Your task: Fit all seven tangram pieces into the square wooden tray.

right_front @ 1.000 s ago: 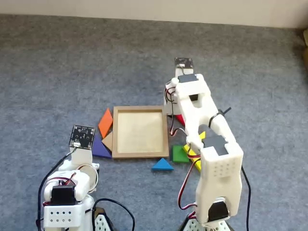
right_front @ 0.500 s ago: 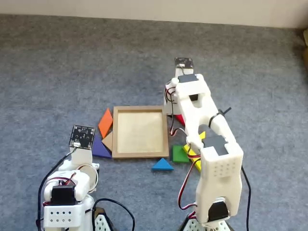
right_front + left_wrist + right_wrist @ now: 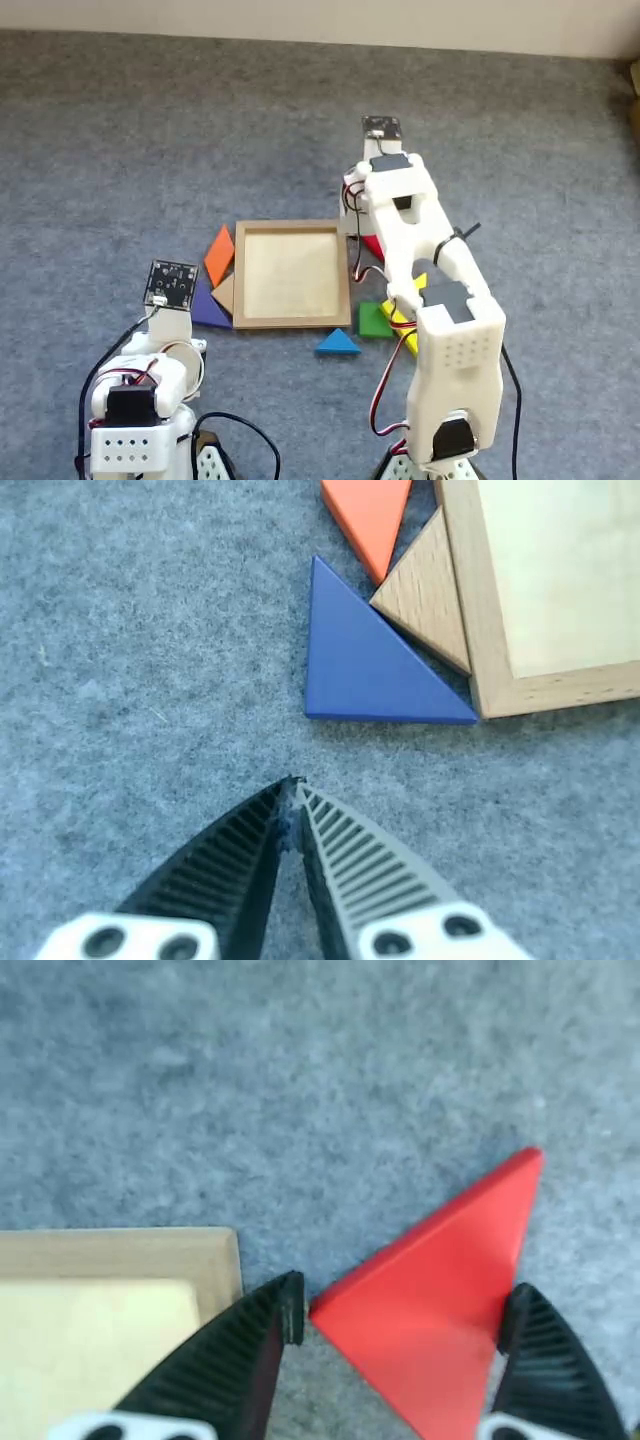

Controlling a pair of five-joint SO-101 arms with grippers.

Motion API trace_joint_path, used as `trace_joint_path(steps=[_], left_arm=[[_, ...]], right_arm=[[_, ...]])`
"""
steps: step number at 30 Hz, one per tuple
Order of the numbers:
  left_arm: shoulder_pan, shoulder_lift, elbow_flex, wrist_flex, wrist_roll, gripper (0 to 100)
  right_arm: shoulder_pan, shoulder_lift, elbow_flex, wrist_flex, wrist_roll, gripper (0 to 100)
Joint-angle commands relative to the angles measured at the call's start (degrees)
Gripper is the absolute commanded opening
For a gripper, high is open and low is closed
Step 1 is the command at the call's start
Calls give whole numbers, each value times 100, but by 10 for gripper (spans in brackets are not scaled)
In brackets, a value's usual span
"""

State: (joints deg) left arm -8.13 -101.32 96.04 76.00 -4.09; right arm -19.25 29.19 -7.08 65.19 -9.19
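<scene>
Right gripper (image 3: 402,1312) straddles the red triangle (image 3: 440,1280).
Jaws wide, one on each side of it, beside a corner of the tray (image 3: 215,1250); the left gripper (image 3: 293,798), pinched closed and empty, is well apart.

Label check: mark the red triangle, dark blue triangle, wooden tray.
red triangle (image 3: 440,1300), right wrist view, middle of its face.
dark blue triangle (image 3: 362,666), left wrist view, middle of its face.
wooden tray (image 3: 290,321), high view, near rim.

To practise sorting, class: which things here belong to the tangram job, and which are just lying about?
Belong:
square wooden tray
orange piece
dark blue triangle
plain wooden triangle
light blue triangle
green square
yellow piece
red triangle

Just lying about:
grey carpet
arm cables
</scene>
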Motion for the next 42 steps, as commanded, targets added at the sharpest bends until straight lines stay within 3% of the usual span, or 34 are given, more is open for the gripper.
trace_joint_path(steps=[1, 13, 19, 27, 42], left_arm=[[101, -295, 110, 35, 26, 5], [101, -295, 110, 35, 26, 5], [101, -295, 110, 35, 26, 5], [101, -295, 110, 35, 26, 5], [101, -295, 110, 35, 26, 5]], right_arm=[[22, -127, -277, -101, 70, 265], [22, -145, -277, -13, 70, 240], [-198, -145, -321, 620, 79, 361], [-453, -145, -286, 620, 404, 361], [-233, -136, -101, 620, 677, 322]])
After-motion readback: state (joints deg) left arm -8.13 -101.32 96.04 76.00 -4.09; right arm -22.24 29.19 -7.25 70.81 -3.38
